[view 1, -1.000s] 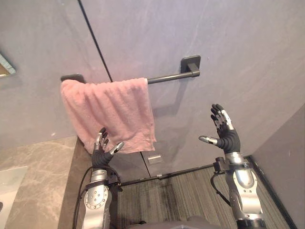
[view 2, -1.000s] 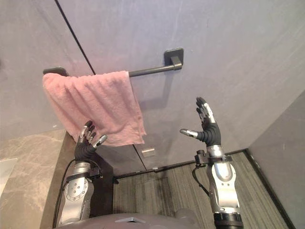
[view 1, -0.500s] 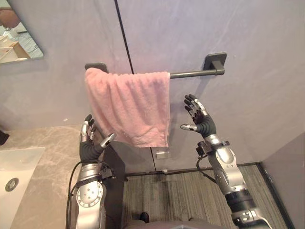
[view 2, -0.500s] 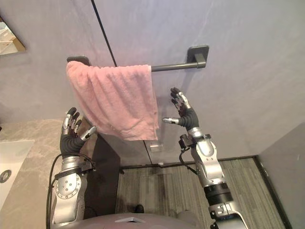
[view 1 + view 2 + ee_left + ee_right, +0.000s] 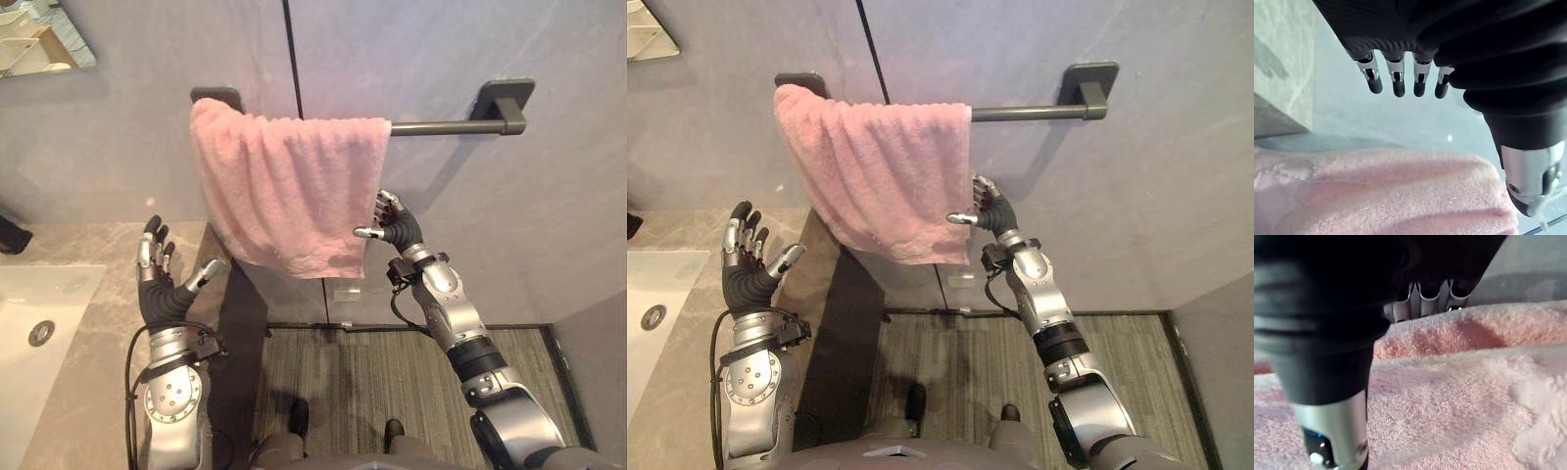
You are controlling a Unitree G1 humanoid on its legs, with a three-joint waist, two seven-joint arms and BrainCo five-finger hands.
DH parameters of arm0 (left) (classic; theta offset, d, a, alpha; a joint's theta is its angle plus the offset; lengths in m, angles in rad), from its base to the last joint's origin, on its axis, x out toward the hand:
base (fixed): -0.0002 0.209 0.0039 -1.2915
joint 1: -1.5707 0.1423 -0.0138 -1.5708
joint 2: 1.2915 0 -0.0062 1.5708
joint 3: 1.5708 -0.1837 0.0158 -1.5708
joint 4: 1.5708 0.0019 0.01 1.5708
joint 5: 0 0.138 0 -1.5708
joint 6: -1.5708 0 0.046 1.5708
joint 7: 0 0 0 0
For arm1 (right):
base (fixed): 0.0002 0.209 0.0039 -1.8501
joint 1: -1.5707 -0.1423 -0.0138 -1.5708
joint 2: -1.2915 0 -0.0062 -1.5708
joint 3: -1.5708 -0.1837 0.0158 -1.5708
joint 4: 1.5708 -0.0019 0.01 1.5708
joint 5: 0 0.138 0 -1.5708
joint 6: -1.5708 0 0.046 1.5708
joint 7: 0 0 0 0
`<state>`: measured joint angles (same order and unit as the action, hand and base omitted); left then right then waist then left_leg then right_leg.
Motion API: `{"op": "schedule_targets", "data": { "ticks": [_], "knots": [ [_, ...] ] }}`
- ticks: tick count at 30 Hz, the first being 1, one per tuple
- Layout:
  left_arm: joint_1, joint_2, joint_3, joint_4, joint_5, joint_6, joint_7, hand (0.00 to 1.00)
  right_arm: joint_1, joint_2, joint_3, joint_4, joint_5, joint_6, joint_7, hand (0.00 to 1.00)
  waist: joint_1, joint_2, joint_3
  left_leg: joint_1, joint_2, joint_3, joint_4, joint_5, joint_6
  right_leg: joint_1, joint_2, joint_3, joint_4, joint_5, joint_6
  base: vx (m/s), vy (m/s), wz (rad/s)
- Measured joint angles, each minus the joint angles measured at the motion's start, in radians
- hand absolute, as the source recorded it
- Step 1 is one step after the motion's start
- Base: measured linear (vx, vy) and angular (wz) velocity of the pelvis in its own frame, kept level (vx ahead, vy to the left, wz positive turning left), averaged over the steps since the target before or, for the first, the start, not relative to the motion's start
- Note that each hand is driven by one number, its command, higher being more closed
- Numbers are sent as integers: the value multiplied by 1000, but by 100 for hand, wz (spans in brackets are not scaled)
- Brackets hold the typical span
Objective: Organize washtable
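A pink towel (image 5: pixel 294 186) hangs folded over a dark wall bar (image 5: pixel 446 126), bunched toward the bar's left end. My right hand (image 5: pixel 397 223) is raised at the towel's lower right edge, touching it, with the thumb lying across the front of the cloth (image 5: pixel 1449 396) and the rest of the hand going behind the edge. My left hand (image 5: pixel 157 289) is held up open over the counter's end, below and left of the towel and apart from it. The left wrist view looks past its straight fingers (image 5: pixel 1396 83) at the towel (image 5: pixel 1376 191).
A beige stone countertop (image 5: pixel 108 343) with a white sink (image 5: pixel 39 323) lies at the left. A mirror corner (image 5: pixel 39 34) shows at the upper left, and a dark object (image 5: pixel 12 235) stands at the counter's far left. Striped flooring (image 5: pixel 333 372) lies below the towel.
The camera has swung, shifting the whole scene. My right hand has moved left and closer to the wall, from open air to the towel's right edge. The left hand stays raised and open.
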<state>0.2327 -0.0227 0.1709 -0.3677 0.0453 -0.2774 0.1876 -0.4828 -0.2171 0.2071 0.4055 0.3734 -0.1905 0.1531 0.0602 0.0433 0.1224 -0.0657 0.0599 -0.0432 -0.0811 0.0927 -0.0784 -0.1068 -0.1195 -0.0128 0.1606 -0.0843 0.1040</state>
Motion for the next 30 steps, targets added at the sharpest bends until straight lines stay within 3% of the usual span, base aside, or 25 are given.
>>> {"op": "schedule_targets", "data": {
  "ticks": [1, 21, 30],
  "knots": [
    [-1, 0, -1, -6, 1, 0, 1, 0, -4, 2, 10, 0, 0, 0, 0, 100, 1, -1, 1, 0, 0, 0, -5, 1, 0, -1, 0, -1, -4, 2, 1, 0, 0, 0],
    [-5, 3, -16, 2, 2, -1, 15, 0, -18, 43, 24, -21, -5, 0, -35, 100, -5, -17, 13, -7, -1, 3, -12, 21, -1, -10, -2, 0, -13, 17, 3, -2, 2, -1],
    [-50, 42, -54, 91, 3, 2, -4, 0, 165, 43, -54, -221, -4, -11, -15, 100, -26, -18, 14, 25, 3, 95, -22, 15, 5, -9, 7, 86, -51, 51, 3, -27, 24, -30]
  ]
}}
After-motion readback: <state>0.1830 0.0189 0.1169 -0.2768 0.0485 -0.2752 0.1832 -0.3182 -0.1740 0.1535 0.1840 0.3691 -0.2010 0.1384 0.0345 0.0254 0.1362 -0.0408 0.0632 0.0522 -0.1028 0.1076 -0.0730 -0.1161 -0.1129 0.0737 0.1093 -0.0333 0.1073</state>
